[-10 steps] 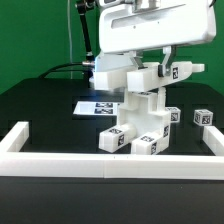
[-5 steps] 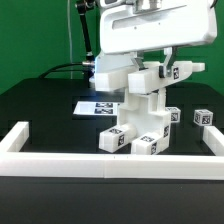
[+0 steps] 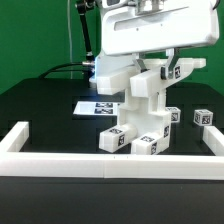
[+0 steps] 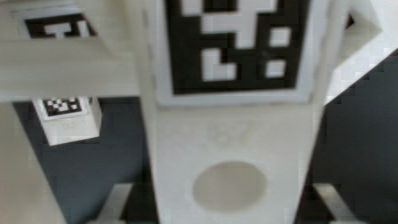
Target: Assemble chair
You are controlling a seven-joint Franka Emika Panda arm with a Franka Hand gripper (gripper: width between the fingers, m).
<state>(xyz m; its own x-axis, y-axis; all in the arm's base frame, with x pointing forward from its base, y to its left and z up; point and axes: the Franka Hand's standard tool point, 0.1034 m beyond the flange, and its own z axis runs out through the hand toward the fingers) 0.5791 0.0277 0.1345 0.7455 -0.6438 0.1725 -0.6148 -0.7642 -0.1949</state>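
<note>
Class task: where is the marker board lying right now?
In the exterior view, the marker board lies flat on the black table, towards that view's left, just behind the stacked white chair parts.

No words, numbers or brand marks readable from my station. Only a faint embossed mark, too blurred to read, and coded signs: black-and-white square tags.

Wrist view: 1 large tag (image 4: 238, 50) on the chair part (image 4: 231, 150) filling the picture. A 2nd, smaller tag (image 4: 68, 106) sits on another white piece (image 4: 71, 125) behind.

Exterior view: similar tags on the loose chair pieces (image 3: 203, 118) and on the marker board (image 3: 96, 107). Patterns too small to tell apart.
</note>
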